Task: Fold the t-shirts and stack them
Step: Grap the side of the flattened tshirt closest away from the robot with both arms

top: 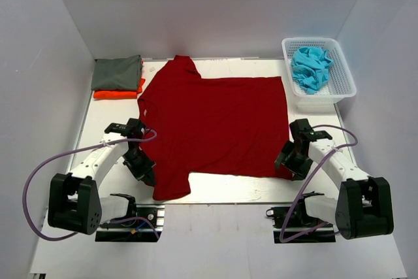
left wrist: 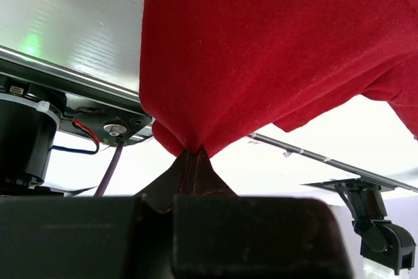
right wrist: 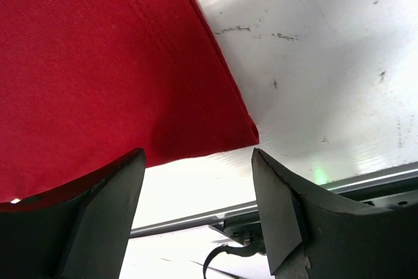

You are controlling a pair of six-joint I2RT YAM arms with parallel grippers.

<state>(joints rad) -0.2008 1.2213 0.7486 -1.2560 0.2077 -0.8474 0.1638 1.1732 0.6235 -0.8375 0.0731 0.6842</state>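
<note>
Find the dark red t-shirt (top: 215, 122) spread flat across the middle of the table (top: 228, 191), collar toward the far left, hem toward the right. Note the left gripper (left wrist: 191, 161) pressed together on a bunch of the near sleeve, with cloth tenting up from the tips. Note the right gripper (right wrist: 199, 161) spread wide at the near hem corner (right wrist: 251, 136), closed on nothing yet. Lower the right fingers to work one under the hem edge, then pinch both layers — not just the top one. Lift both ends together, level, and carry the near edge over toward the far edge for a straight fold. Avoid dragging cloth off the table's near edge. Steer clear of the grey-green t-shirt (top: 117, 73) folded atop the orange t-shirt (top: 117, 94) at the far left — likewise the turquoise t-shirts (top: 310, 68) in the white basket (top: 346, 89).
</note>
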